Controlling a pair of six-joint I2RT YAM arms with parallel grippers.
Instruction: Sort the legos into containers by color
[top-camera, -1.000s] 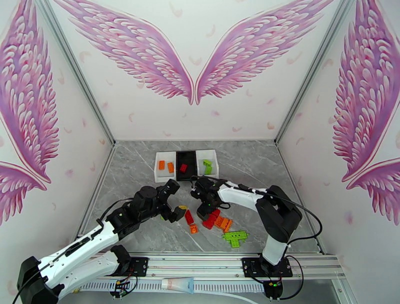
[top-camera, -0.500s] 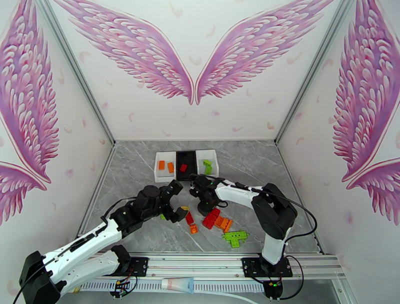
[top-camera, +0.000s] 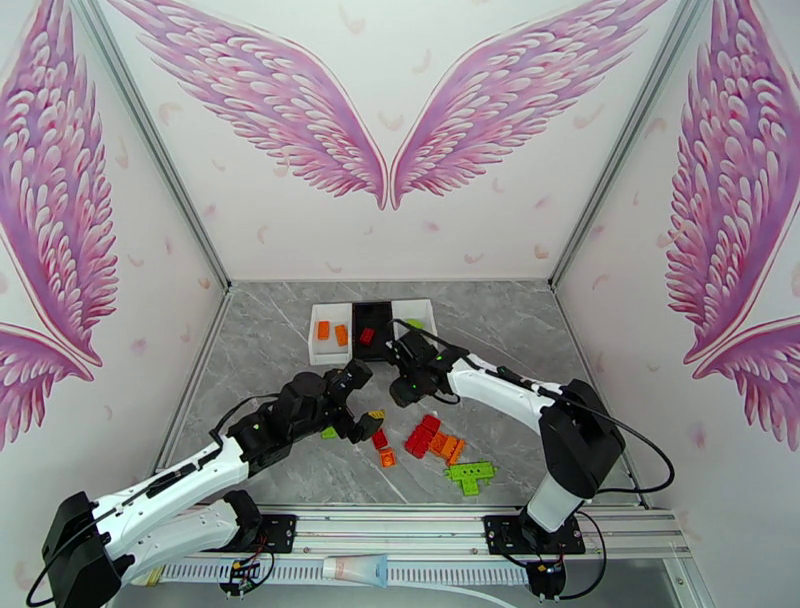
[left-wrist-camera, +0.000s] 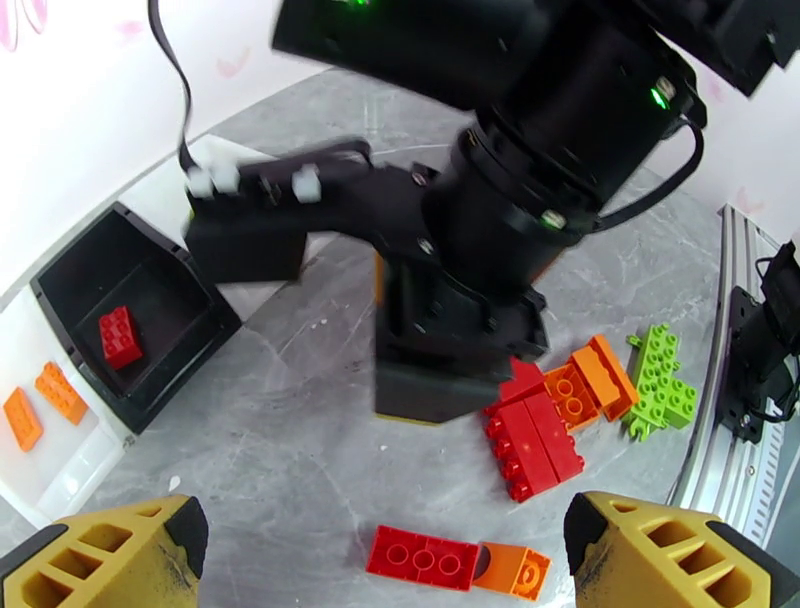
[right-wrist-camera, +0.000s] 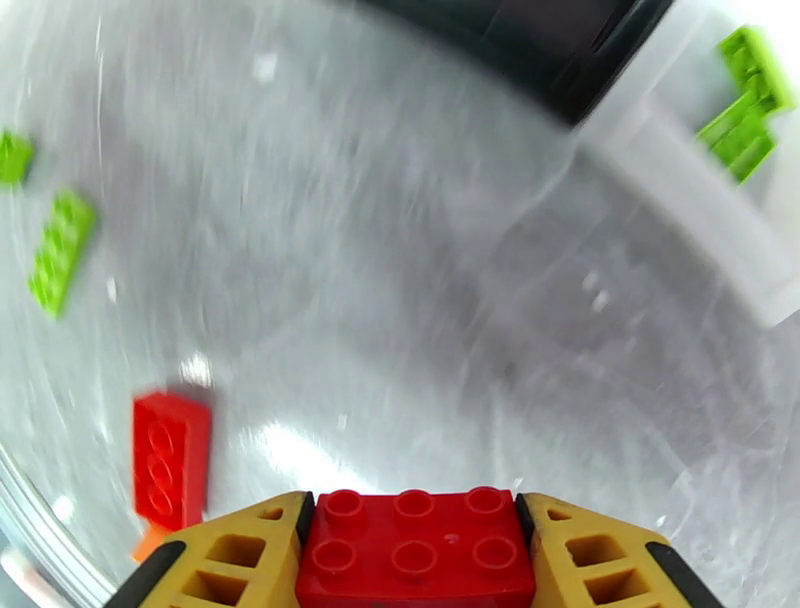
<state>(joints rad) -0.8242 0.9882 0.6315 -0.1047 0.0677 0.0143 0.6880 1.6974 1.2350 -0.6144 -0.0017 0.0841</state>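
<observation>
The containers (top-camera: 331, 355) stand in a row at the back of the table. Two orange legos (top-camera: 322, 330) lie in the left white tray, a red one (top-camera: 366, 336) in the black tray (left-wrist-camera: 170, 310), and green ones (right-wrist-camera: 745, 110) in the right white tray. My right gripper (right-wrist-camera: 415, 565) is shut on a red lego (right-wrist-camera: 415, 545) and hangs just in front of the trays (top-camera: 402, 386). My left gripper (top-camera: 362, 405) is open above the loose legos, its yellow fingertips (left-wrist-camera: 110, 550) wide apart over a red brick (left-wrist-camera: 422, 558) and an orange one (left-wrist-camera: 512, 572).
Loose red bricks (top-camera: 422, 436), orange bricks (top-camera: 447, 447) and a green cluster (top-camera: 472, 476) lie near the front middle. A small green brick (top-camera: 328, 433) sits under the left arm. The right arm's wrist (left-wrist-camera: 450, 330) hangs close in front of my left gripper. Walls enclose the table.
My right gripper has shut on a red lego from the pile, lifted it and moved back toward the trays. The left gripper has drifted slightly right, still open.
</observation>
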